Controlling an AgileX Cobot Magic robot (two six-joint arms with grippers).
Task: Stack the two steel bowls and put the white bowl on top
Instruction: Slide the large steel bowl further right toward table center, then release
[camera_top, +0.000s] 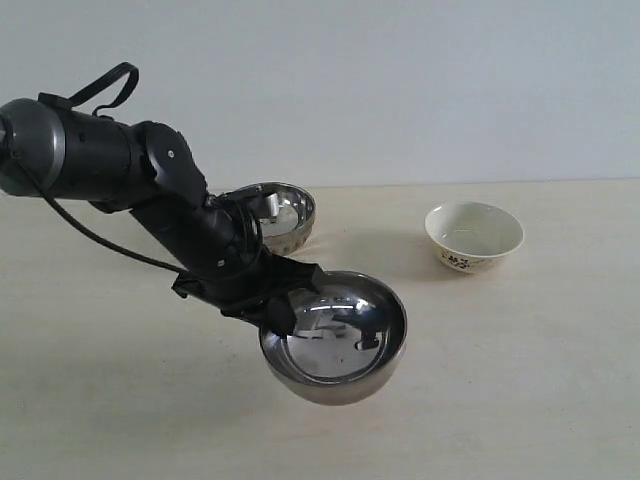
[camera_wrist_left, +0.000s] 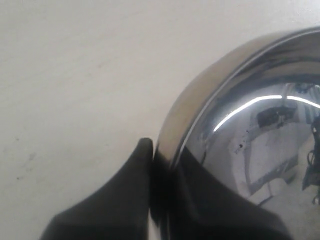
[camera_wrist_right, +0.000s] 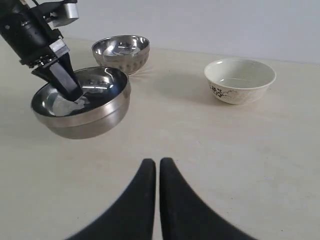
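My left gripper (camera_top: 283, 313) is shut on the rim of the plain steel bowl (camera_top: 338, 336), one finger inside and one outside. That bowl hangs tilted just above the table; it fills the right part of the left wrist view (camera_wrist_left: 250, 135) and shows in the right wrist view (camera_wrist_right: 80, 102). Behind it, the dimpled steel bowl (camera_top: 280, 214) stands on the table, partly hidden by the left arm. The white bowl (camera_top: 474, 236) with its dark floral print stands upright at the back right, also seen as the white bowl (camera_wrist_right: 240, 80). My right gripper (camera_wrist_right: 158, 162) is shut and empty, low over the table.
The pale tabletop (camera_top: 520, 380) stretches out around the bowls and meets a plain light wall (camera_top: 400, 80) at the back. The left arm (camera_top: 120, 165) reaches in from the left over the table.
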